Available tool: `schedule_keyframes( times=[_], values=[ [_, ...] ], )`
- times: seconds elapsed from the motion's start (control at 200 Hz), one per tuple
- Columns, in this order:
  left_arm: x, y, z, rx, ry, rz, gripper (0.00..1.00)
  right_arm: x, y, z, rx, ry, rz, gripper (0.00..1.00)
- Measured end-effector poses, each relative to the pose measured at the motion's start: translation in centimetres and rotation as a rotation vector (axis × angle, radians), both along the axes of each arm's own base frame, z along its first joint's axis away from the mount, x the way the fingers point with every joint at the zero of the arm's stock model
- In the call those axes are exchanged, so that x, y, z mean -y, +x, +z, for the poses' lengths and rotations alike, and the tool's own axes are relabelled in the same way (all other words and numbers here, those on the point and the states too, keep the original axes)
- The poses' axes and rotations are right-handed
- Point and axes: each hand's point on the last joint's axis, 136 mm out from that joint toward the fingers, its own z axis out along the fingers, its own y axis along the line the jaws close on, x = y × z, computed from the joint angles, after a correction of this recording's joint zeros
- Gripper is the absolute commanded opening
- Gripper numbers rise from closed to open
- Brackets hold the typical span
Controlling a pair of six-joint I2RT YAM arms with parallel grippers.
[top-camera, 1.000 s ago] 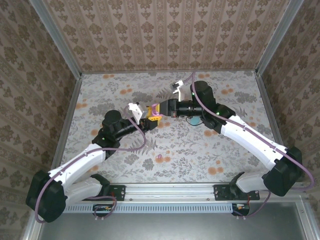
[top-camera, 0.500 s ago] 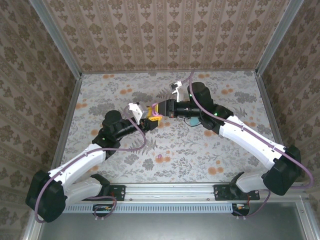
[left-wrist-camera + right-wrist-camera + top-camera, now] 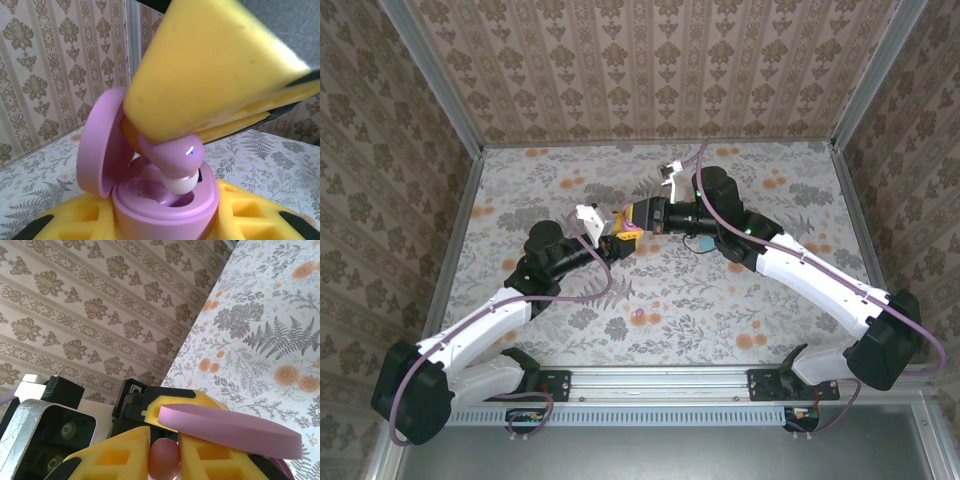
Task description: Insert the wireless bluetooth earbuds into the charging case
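Overhead, the left arm (image 3: pixel 485 318) and the right arm (image 3: pixel 810 275) meet above the middle of the floral-cloth surface (image 3: pixel 520 190), slightly toward its far edge, jaws almost tip to tip; what they hold is too small to tell here.

From the left wrist, the left jaws are narrowed on the base of a pastel pink, pebble-shaped plastic charging case (image 3: pixel 165 210), its round lid (image 3: pixel 97 145) hinged up on the left. The right jaws hang above it, pinching a glossy pink earbud (image 3: pixel 167 152) between yellow foam pads (image 3: pixel 210 65). The earbud is tilted, with its white tip just inside the case's well.

From the right wrist, the earbud shows clamped between the pads, with the pink lid edge-on just above them.

The likely trouble is the tilt: released now, the earbud could perch on the rim and tumble onto the surface. A harder push could twist the case in its grip, and a pad brushing the lid could swing it shut.
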Motion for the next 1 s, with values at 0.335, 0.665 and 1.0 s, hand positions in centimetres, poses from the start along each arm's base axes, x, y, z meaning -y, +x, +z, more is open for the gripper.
schedule_keyframes(
  times=[0.335, 0.665, 1.0],
  values=[
    [-0.1, 0.2, 0.0, -0.007, -0.003, 0.015, 0.3, -0.2, -0.1, -0.7, 0.006, -0.033, -0.012, 0.23],
    [-0.1, 0.3, 0.0, -0.019, -0.008, 0.022, 0.3, -0.2, 0.2, -1.1, 0.048, -0.08, -0.057, 0.23],
    [-0.2, 0.4, 0.0, -0.022, -0.008, 0.029, 0.31, 0.1, 0.6, -1.2, 0.068, -0.107, -0.093, 0.3]
  ],
)
